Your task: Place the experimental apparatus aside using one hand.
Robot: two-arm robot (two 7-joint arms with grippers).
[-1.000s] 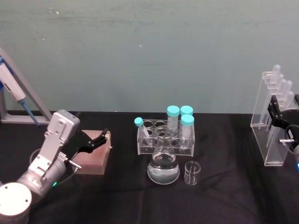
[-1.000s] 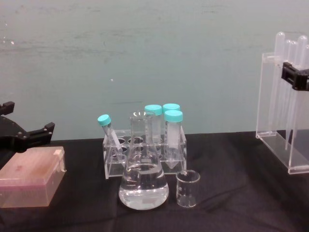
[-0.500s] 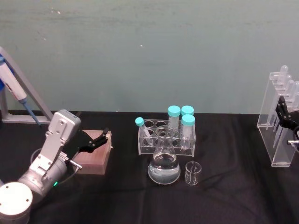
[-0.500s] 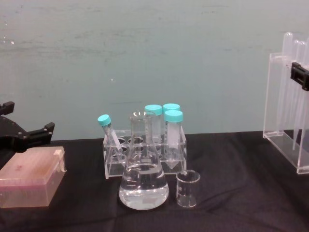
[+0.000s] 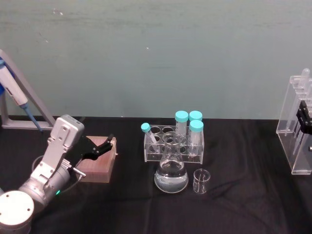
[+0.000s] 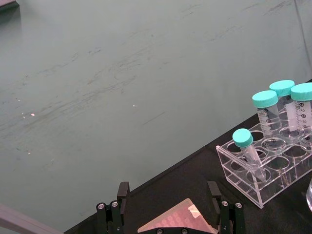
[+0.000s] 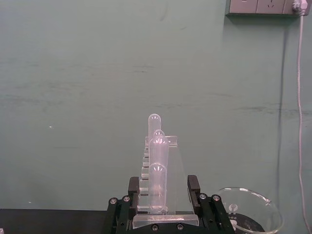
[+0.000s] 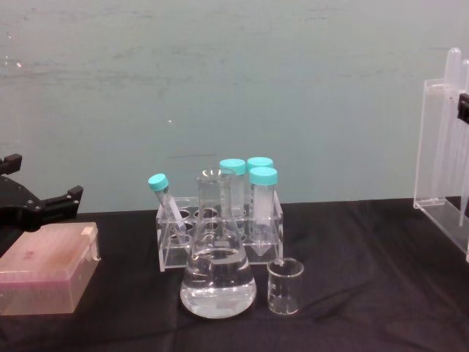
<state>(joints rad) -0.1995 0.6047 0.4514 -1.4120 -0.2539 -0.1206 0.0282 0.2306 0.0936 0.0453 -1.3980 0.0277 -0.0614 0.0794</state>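
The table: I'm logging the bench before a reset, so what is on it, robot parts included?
test tube rack: 1, clear, tall, far right edge, holding several clear test tubes
flask: 1, clear with clear liquid, centre front
beaker: 1, clear, just right of the flask
tube rack: 1, clear, behind the flask
tubes: 4, teal caps, in the tube rack, one leaning
box: 1, pink, left side
hand pipette: 1, blue and white, far left back, on a grey stand
cloth: 1, black, covering the table
left tool: 1, black, open, over the box
right tool: 1, black, closed on the test tube rack
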